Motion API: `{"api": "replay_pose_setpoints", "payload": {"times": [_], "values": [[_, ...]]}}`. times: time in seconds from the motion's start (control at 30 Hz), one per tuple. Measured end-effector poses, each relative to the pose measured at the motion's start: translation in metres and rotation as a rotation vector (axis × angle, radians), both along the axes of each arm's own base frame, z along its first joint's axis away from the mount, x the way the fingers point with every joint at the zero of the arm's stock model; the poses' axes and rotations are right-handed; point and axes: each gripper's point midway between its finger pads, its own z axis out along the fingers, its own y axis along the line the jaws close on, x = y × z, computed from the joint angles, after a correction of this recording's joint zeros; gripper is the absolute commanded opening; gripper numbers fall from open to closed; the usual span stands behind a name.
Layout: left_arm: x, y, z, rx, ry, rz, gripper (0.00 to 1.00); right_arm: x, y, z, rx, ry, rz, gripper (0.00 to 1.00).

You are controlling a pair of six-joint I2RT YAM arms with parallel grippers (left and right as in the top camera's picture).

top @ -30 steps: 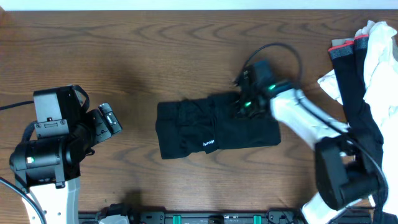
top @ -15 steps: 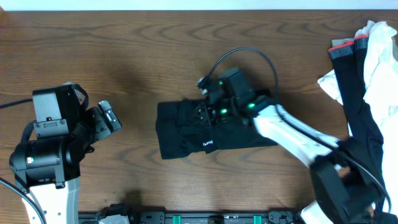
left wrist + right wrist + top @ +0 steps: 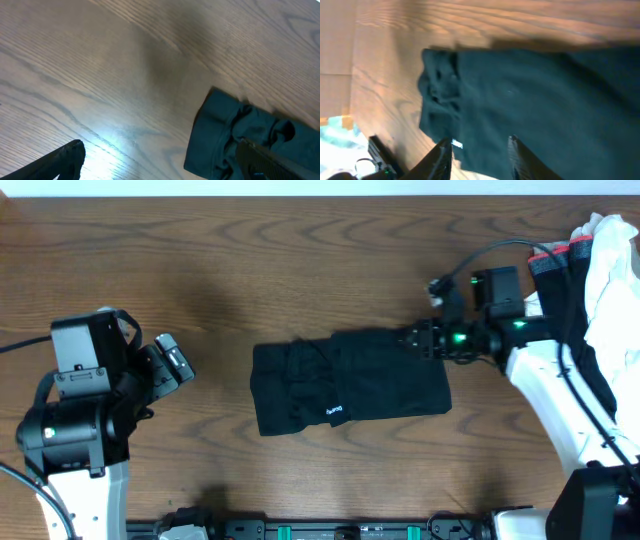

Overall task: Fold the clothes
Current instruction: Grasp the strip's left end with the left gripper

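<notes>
**Folded shirt lies crosswise, right arm at its corner**

The wooden table (image 3: 300,260) carries the black T-shirt (image 3: 345,385) at its middle, gathered into a rough rectangle whose long axis runs left to right across the overhead view. Its left end is bunched and creased; its right part lies flatter.

The right gripper (image 3: 418,340) is by far the nearer, over the shirt's upper right corner, so the fabric stretches away from it to the left and toward the near edge. Its fingers (image 3: 444,155) are parted a moderate way with nothing between them. The left gripper (image 3: 172,365) hangs well apart from the shirt's left end, spread wide and empty.

A black garment with a grey-and-red band (image 3: 565,320) and a white cloth (image 3: 612,270) are heaped at the right edge. A small white logo (image 3: 336,412) shows near the shirt's front edge.

No neck label can be made out, how many layers the fold holds is hidden, and the right fingertips are clear of the cloth.
</notes>
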Motion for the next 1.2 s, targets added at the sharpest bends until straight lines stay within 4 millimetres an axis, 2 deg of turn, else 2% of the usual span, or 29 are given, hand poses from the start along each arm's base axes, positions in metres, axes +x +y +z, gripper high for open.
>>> {"api": "replay_pose_setpoints", "payload": {"times": [0.17,0.23,0.33,0.47,0.6,0.67,0.87,0.97,1.2], "values": [[-0.001,-0.007,-0.017,-0.048,0.067,-0.013,0.98,0.002,-0.017,-0.002,-0.018,-0.013,-0.006,0.39],[-0.001,-0.012,-0.033,-0.081,0.112,-0.027,0.98,0.002,-0.018,-0.002,-0.021,-0.019,-0.004,0.40],[0.005,-0.031,-0.066,-0.185,0.173,-0.084,0.98,0.003,-0.019,-0.002,-0.023,-0.025,0.000,0.40],[0.021,-0.064,-0.121,-0.361,0.220,-0.214,0.96,0.003,-0.019,-0.002,-0.026,-0.030,0.006,0.41],[0.011,-0.087,-0.175,-0.485,0.342,-0.270,0.96,0.002,-0.019,-0.003,-0.027,-0.026,0.008,0.41],[0.010,-0.095,-0.192,-0.515,0.378,-0.293,0.96,0.001,-0.019,-0.003,-0.027,-0.026,0.009,0.41],[0.025,-0.111,-0.224,-0.541,0.406,-0.361,0.96,-0.001,-0.019,-0.004,-0.028,-0.014,0.009,0.41],[0.024,-0.120,-0.241,-0.561,0.449,-0.384,0.90,-0.002,-0.019,-0.004,-0.028,-0.009,0.009,0.40],[0.054,-0.152,-0.240,-0.656,0.360,-0.503,0.88,-0.003,-0.019,-0.005,-0.029,-0.003,0.009,0.38]]}}
